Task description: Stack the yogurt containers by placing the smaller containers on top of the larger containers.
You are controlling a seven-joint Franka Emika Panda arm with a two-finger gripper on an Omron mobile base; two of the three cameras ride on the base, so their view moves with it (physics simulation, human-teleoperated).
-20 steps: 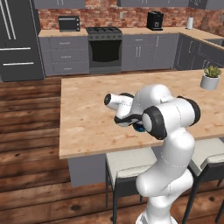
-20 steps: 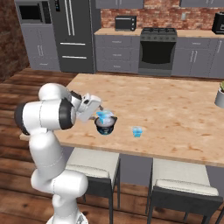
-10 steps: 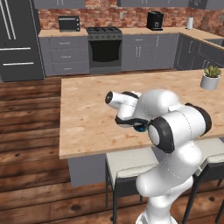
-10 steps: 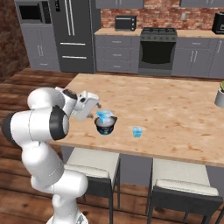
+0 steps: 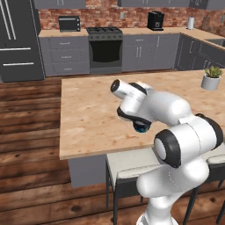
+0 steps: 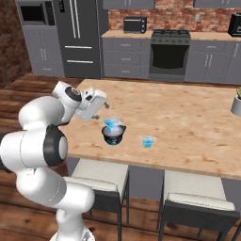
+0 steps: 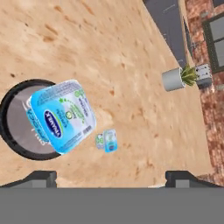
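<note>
A dark tub (image 6: 113,137) with a pale grey top stands near the front edge of the wooden island; its dark rim (image 7: 13,131) lies at the left of the hand view. A light-blue yogurt cup (image 6: 113,124) rests on its lid, the label (image 7: 61,116) facing the hand camera. Another small light-blue cup (image 6: 148,141) stands on the wood to the tub's right, also visible just past the tub (image 7: 107,141). My gripper (image 6: 97,113) hovers up and left of the stacked pair, open, holding nothing. In the left base view my arm covers most of the tub (image 5: 141,128).
A white plant pot (image 6: 237,104) stands at the island's far right edge (image 7: 175,79) (image 5: 211,81). Two stools (image 6: 101,176) are tucked under the island's front edge. Cabinets, a stove and a fridge line the back wall.
My hand has drawn back up and to the left, away from the cup on the tub. The cup stays on the lid and the jaws stay open.
</note>
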